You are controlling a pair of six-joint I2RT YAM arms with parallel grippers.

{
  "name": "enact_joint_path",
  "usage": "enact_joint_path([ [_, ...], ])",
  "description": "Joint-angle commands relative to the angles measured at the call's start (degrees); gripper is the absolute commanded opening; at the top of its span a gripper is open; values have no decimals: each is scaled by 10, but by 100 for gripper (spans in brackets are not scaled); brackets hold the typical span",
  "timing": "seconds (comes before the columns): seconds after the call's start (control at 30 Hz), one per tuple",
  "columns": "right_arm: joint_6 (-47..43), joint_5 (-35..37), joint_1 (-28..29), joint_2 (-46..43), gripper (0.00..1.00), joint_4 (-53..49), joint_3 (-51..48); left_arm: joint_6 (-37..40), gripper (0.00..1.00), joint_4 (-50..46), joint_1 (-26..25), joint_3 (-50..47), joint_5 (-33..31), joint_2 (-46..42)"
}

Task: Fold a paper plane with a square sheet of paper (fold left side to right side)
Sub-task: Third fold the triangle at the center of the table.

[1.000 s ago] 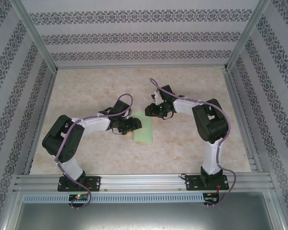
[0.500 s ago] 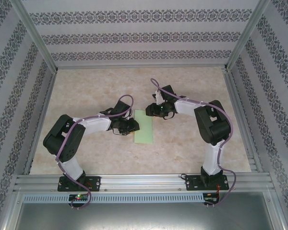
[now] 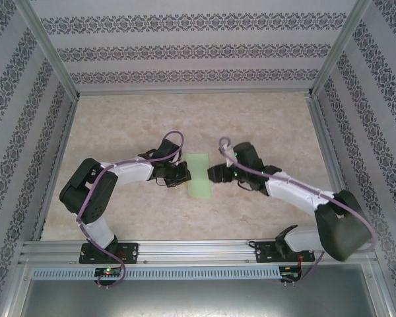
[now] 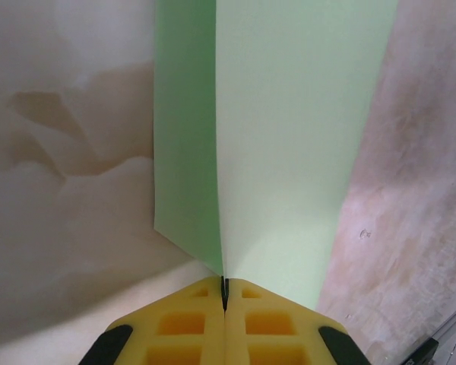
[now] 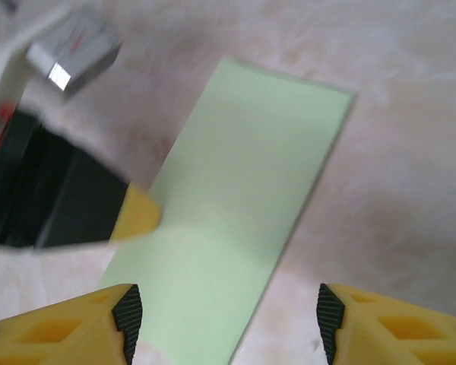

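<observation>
While the left gripper (image 4: 224,295) is pinching the left edge of the paper (image 4: 281,137), its jaws are pressing fully together. The right gripper (image 5: 226,313) is hovering over the paper with its jaws wide apart, holding nothing.

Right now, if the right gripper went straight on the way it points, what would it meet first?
Likely the folded sheet of paper just ahead of the right gripper; the left gripper lies beyond. Depth is unclear.

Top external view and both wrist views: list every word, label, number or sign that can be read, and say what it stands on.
None can be read.
The sheet of paper is blank.
The walls carry only ornament, no letters.
The grey block is too blurred to tell.
</observation>
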Motion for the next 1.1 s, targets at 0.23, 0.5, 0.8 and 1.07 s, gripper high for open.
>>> enact_joint_path([
  [0.23,-141,228,212,-3,78,29,-51,-18,5,17,-5,1,21,-14],
  [0.5,-209,279,269,109,79,33,17,-17,4,13,-6,0,20,-17],
  [0.8,-232,280,277,176,70,33,67,-14,3,9,-5,2,20,-23],
  [1.07,-222,276,276,174,40,37,72,-12,4,5,-5,1,18,-22],
])
